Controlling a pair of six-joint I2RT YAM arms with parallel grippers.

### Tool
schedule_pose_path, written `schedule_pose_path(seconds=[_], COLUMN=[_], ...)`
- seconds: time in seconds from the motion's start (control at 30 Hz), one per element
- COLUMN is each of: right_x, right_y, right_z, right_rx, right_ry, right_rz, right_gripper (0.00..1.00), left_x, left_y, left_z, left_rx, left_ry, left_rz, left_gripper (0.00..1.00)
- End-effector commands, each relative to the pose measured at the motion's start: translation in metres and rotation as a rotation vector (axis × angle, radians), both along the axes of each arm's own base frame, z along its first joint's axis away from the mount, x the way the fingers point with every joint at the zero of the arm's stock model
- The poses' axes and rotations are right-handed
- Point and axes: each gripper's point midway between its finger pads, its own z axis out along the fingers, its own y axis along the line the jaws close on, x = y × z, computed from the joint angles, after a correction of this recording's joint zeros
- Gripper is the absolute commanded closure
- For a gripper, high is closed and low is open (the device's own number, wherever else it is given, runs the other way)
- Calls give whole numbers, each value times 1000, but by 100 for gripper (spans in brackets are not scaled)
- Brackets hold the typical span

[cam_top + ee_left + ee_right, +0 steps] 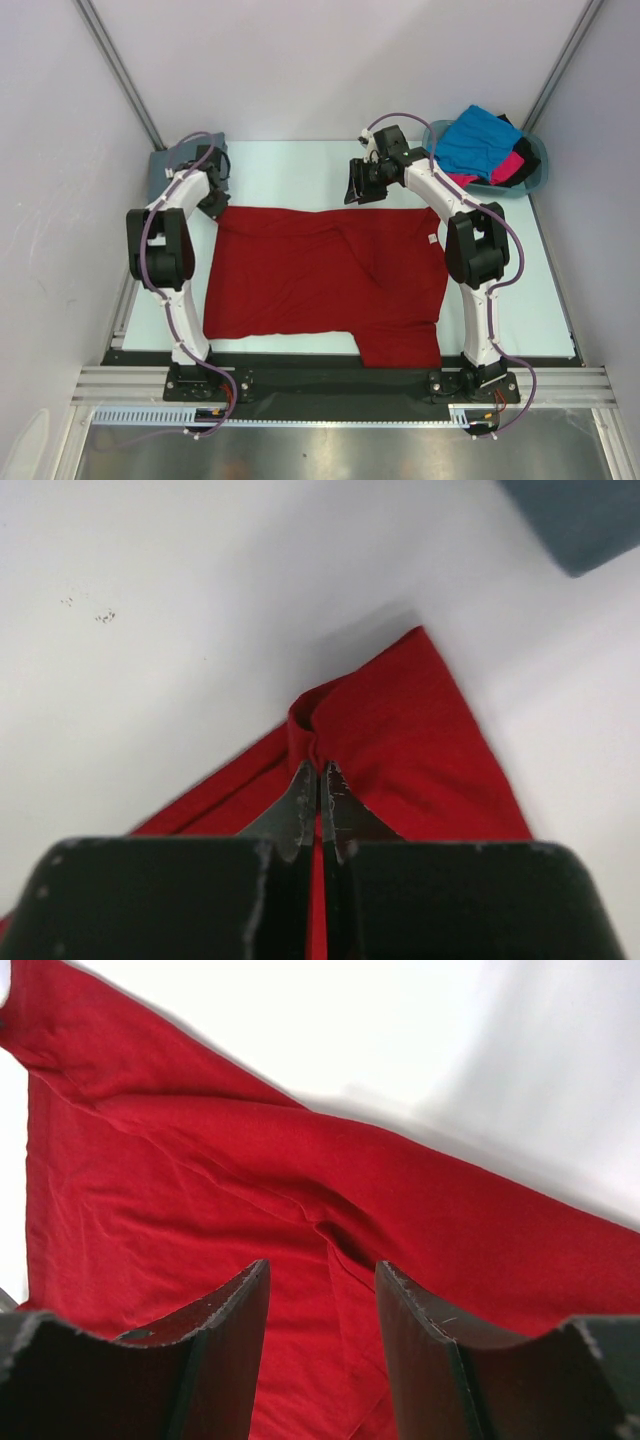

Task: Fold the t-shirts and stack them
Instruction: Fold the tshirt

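Note:
A deep red t-shirt [320, 275] lies spread flat across the table, with a sleeve hanging toward the near edge. My left gripper [214, 204] is at its far left corner. In the left wrist view the gripper [320, 768] is shut on a small raised pinch of the red t-shirt [420, 740]. My right gripper [354, 186] hovers over the shirt's far edge near the middle. The right wrist view shows it [322, 1272] open above a fold in the red t-shirt [200, 1190], with nothing between the fingers.
A teal basket [540, 165] at the far right holds a bright blue t-shirt [475, 140], a hot pink one [508, 165] and a black one [522, 160]. A slate grey t-shirt [165, 160] lies at the far left corner, behind the left arm.

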Motion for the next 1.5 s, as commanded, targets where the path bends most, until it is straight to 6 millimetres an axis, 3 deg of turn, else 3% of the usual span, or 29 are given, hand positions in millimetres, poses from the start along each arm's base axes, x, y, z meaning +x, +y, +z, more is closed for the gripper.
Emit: schedule_pose_path(seconds=[0.0, 0.3, 0.4, 0.5, 0.57, 0.6, 0.7, 0.87, 1.0, 1.1, 1.27, 1.33, 1.4, 1.47], right_x=[5, 4, 4, 4, 4, 4, 4, 5, -10, -33, -59, -60, -72, -72], right_y=[3, 5, 6, 7, 6, 6, 5, -8, -15, -12, -38, -44, -50, -56], right_z=[23, 23, 21, 20, 21, 21, 20, 14, 2, -18, -58, -53, -59, -47], right_rx=[29, 36, 36, 36, 33, 31, 24, -50, -122, -210, -443, -452, -464, -462], right_ry=[-48, -44, -43, -41, -42, -43, -44, -41, -28, -24, 11, -12, -2, -28], right_rz=[15, 19, 21, 23, 20, 18, 14, -38, -40, 10, -38, -80, -92, -127], right_gripper=[48, 48, 48, 48, 48, 48, 48, 48, 50, 48, 47, 48, 47, 47], left_x=[19, -1, -5, -10, -14, -14, -12, 12, 25, 31, 28, 26, 20, 13], left_y=[4, 20, 22, 21, 22, 22, 19, -1, -42, -71, -123, -135, -149, -159], left_z=[56, 51, 43, 34, 29, 32, 40, 59, 74, 82, 86, 85, 83, 79], left_rx=[-64, -82, -92, -96, -90, -86, -96, -175, -308, -343, -357, -333, -306, -290], left_ry=[-149, -114, -88, -60, -51, -64, -119, -289, -423, -486, -465, -450, -433, -413], left_rz=[-16, 4, -7, -19, -21, -22, -35, -126, -270, -358, -521, -572, -607, -648], left_gripper=[99, 100, 86, 39, 26, 12, 1, 0, 0, 0, 1, 2, 1, 2])
